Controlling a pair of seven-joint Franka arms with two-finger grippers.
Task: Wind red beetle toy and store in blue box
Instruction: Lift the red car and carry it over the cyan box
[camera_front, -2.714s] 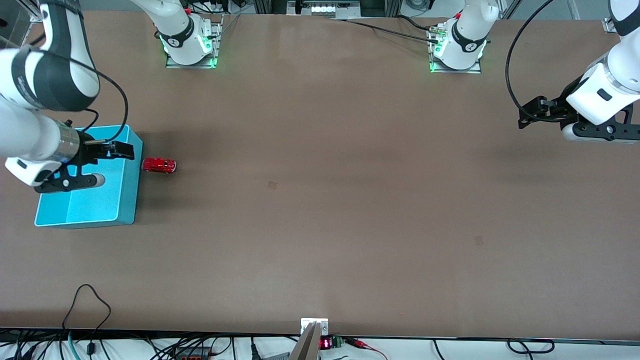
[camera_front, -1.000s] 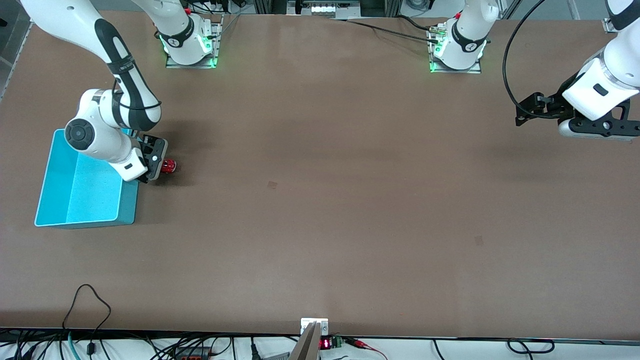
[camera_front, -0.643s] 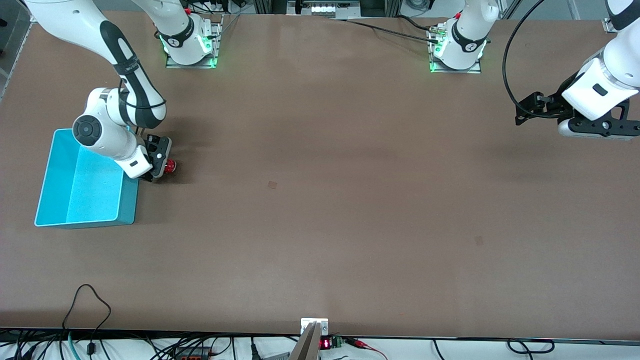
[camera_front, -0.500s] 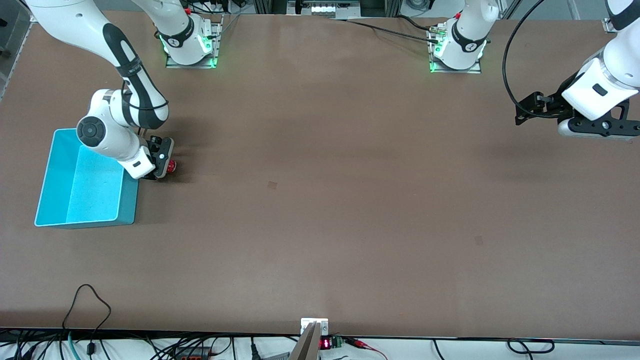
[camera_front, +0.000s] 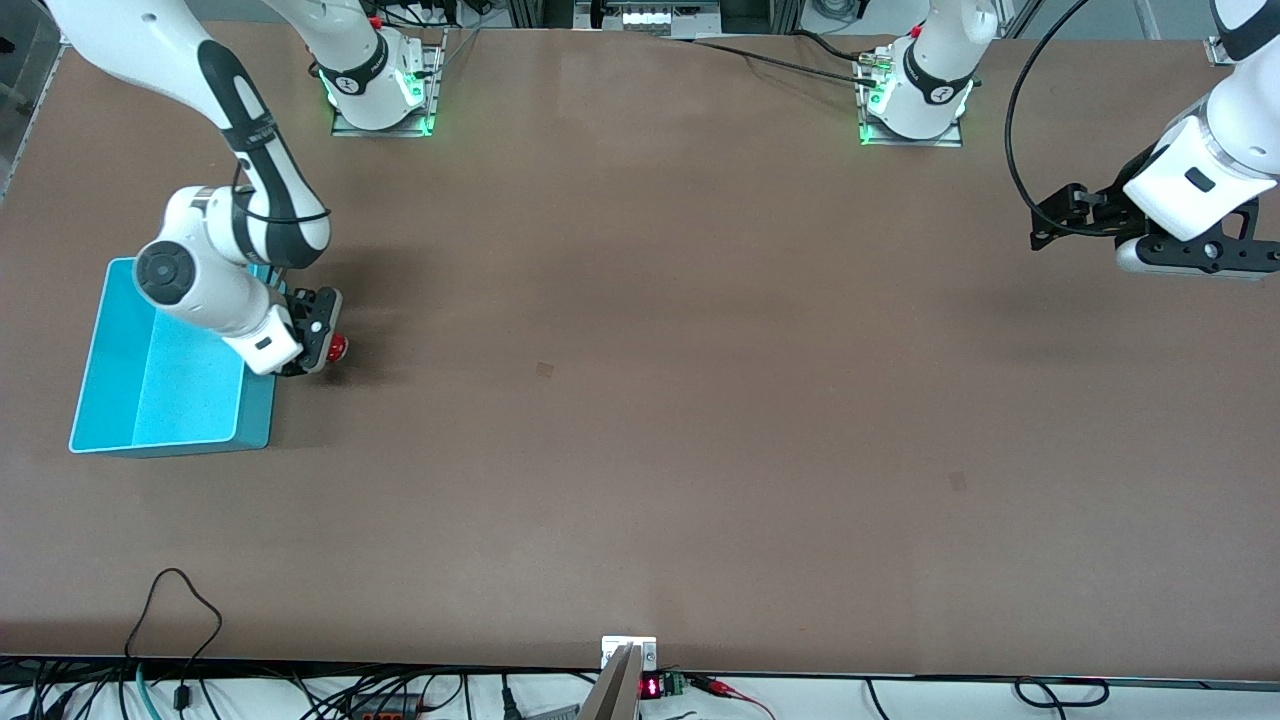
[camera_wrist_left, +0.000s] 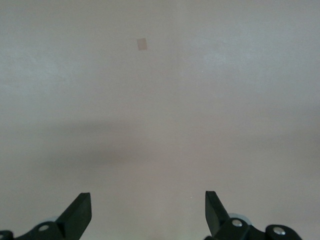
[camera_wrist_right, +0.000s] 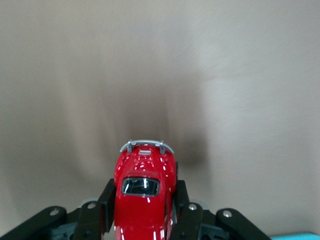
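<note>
My right gripper (camera_front: 320, 345) is shut on the red beetle toy (camera_front: 338, 348), lifted a little clear of the table right beside the blue box (camera_front: 256, 415), toward the right arm's end. In the right wrist view the glossy red toy (camera_wrist_right: 144, 192) sits nose outward between the black fingers (camera_wrist_right: 106, 200), which press on both its sides. A corner of the blue box (camera_wrist_right: 296, 236) shows there. My left gripper (camera_front: 1045, 225) waits open over the left arm's end of the table, and nothing lies between its fingertips (camera_wrist_left: 80, 210).
A small square patch (camera_front: 544, 369) marks the brown table near its middle, and another (camera_front: 958, 481) lies toward the left arm's end. Cables (camera_front: 175, 610) trail along the table's front edge. The blue box holds nothing visible.
The right gripper came down beside the box, closed on the toy, and has lifted it a little toward the front camera. The left arm has stayed put.
</note>
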